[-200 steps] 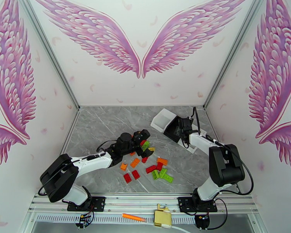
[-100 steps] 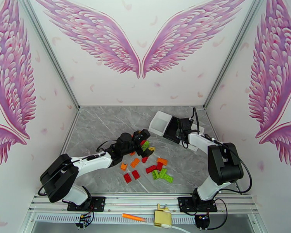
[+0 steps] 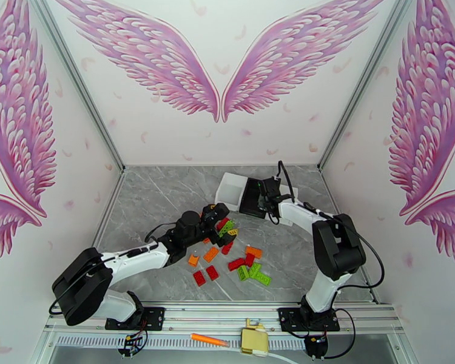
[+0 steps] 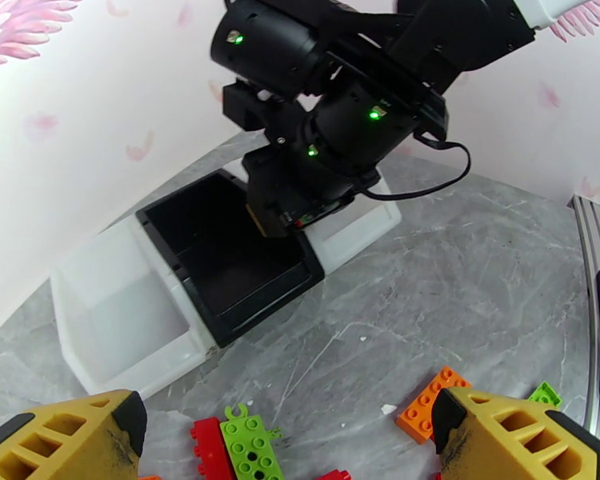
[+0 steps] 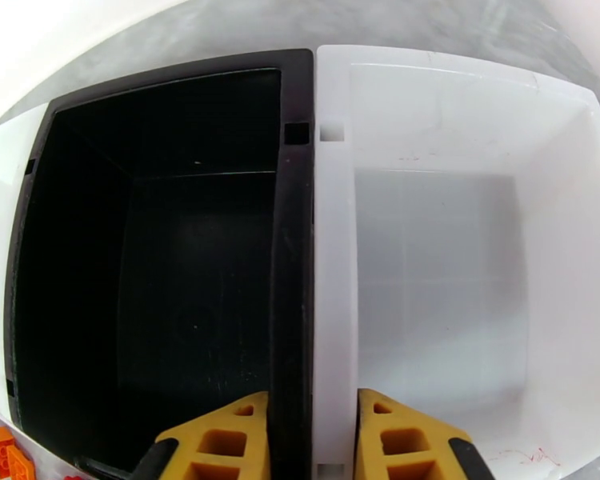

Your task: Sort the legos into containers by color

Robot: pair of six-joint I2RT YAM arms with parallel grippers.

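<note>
- Right gripper (image 5: 310,422) pinched shut across the touching rims of black tray (image 5: 294,234) and white tray (image 5: 334,234), both trays ahead of it.
- Left gripper (image 4: 288,432) spread wide, empty; legos (image 4: 248,446) just beneath.
- Likely step: sliding the trays left. Drag slowly and flat so neither rim slips.

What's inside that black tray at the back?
Nothing visible: the black tray has a bare floor. One finger of the right gripper covers a bit of its near edge.
</note>
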